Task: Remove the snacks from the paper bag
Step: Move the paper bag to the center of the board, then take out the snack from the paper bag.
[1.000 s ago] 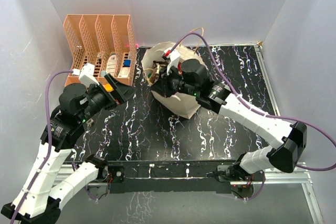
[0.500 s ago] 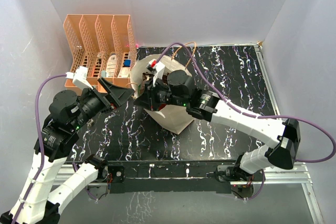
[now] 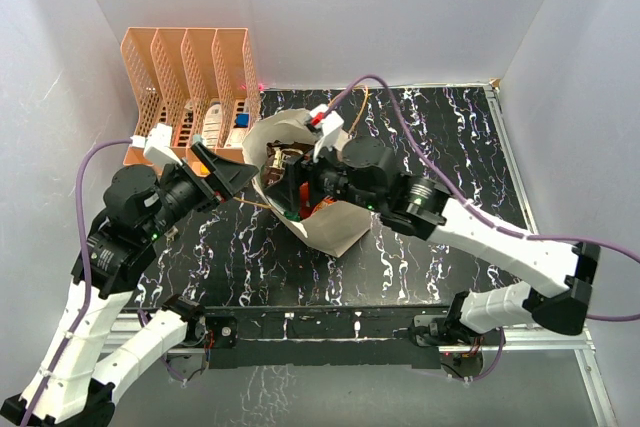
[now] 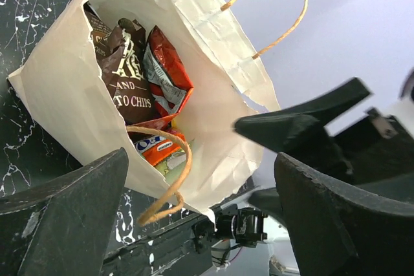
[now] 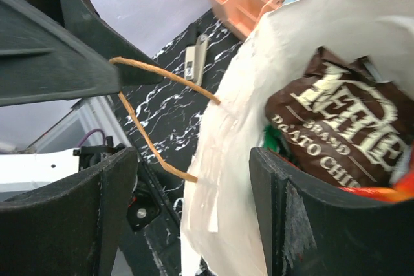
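Note:
The paper bag (image 3: 335, 230) stands upright mid-table, its mouth facing up. Inside it I see the snacks: a dark brown chip packet (image 4: 119, 75), a red packet (image 4: 165, 72) and an orange one (image 4: 155, 148). The brown packet (image 5: 343, 127) also shows in the right wrist view. My right gripper (image 3: 287, 187) is open at the bag's mouth, and the bag's near wall (image 5: 226, 179) stands loose between its fingers. My left gripper (image 3: 228, 169) hangs open just left of the mouth, holding nothing. A cord handle (image 4: 171, 185) loops out in front of it.
An orange slotted rack (image 3: 190, 77) holding small white and blue items stands at the back left, close behind the left gripper. White walls close the table in on three sides. Black marbled tabletop (image 3: 440, 127) lies to the right of the bag.
My right gripper was shut and has opened, letting go of the bag's rim. The bag was dragged left and its mouth now gapes. The left gripper barely moved.

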Robot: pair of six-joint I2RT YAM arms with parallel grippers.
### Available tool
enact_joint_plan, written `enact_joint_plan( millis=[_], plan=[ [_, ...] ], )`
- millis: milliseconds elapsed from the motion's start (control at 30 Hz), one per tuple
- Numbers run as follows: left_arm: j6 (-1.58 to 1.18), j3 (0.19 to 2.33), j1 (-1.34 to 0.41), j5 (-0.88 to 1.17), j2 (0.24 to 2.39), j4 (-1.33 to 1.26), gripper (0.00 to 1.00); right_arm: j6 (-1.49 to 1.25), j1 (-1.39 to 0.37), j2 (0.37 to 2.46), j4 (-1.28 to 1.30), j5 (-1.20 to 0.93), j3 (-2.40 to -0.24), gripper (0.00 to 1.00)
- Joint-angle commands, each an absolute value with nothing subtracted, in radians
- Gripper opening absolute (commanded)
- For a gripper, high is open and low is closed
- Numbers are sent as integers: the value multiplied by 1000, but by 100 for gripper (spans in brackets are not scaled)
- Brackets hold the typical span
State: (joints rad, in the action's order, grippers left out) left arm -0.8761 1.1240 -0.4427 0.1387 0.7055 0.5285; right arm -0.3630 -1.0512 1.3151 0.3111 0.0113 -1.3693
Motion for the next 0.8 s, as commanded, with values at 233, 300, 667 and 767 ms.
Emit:
enact_joint_plan(
  millis=[233,300,667,767],
  plan=[
    [-901,1098,-448,119,716,528,59,-310,-1051,1331,480,350,-1523,73],
    [-907,1093,-448,116,711,535,46,-346,-1051,1401,541,438,-1598,72],
    [-936,1076,-448,144,676,510,5,-445,-1051,1728,699,603,-1898,66],
    [-940,1069,-448,160,669,492,2,-483,-1051,1802,712,655,-1928,65]
  ],
)
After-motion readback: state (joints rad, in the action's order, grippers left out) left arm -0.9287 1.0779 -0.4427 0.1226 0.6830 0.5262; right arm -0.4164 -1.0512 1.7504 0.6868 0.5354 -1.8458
